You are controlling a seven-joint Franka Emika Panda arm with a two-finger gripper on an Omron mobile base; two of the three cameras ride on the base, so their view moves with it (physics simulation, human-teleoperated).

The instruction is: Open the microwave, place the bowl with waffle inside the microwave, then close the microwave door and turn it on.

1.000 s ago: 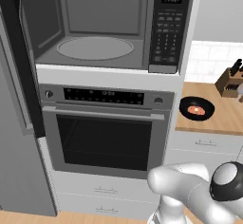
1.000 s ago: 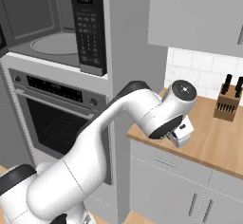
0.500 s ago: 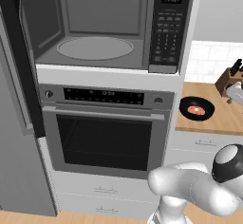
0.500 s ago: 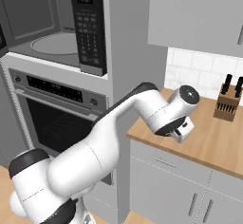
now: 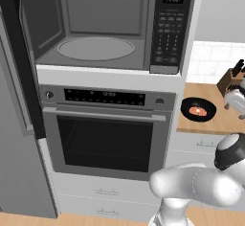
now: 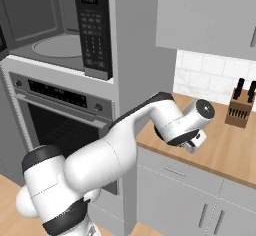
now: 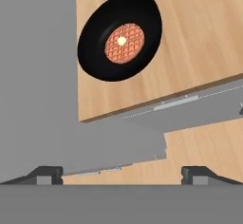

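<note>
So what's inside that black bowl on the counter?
The bowl holds one round orange-brown waffle, lying flat. The bowl's floor around the waffle is bare.

Bowl [image 7: 118, 37] black, waffle [image 7: 124, 43] orange-brown w/ grid pattern & pale dot in centre. Counter [image 7: 199, 42] light wood grain. Microwave [image 5: 103, 26] grey inside, black keypad panel [image 5: 170, 26]. Oven [image 5: 107, 131] steel w/ dark window. Knife block [image 6: 238, 111] brown, black handles. Wall tiles [image 6: 200, 77] white.
</note>
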